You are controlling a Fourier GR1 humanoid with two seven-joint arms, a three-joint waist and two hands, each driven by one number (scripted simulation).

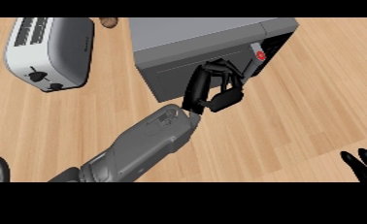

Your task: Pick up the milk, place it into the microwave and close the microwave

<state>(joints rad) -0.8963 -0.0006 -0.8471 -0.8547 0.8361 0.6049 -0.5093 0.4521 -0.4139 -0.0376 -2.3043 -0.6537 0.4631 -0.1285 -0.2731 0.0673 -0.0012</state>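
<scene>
Milk isn't visible, presumably inside the microwave (208, 48) near the table's (301, 121) far edge. Left robot hand (215, 89), fingers curled on nothing, presses the door (197, 72); push flat until it latches. Right robot hand (355, 162) rests, relaxed, near corner. No readable writing, just a red button (260, 56).

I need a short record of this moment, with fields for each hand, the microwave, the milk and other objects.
left hand: fingers curled, at the microwave door
right hand: lower right edge, only fingers show
microwave: grey, door nearly shut, a gap at its right side
milk: not visible
toaster: left of microwave
brown object: behind toaster, unclear
</scene>
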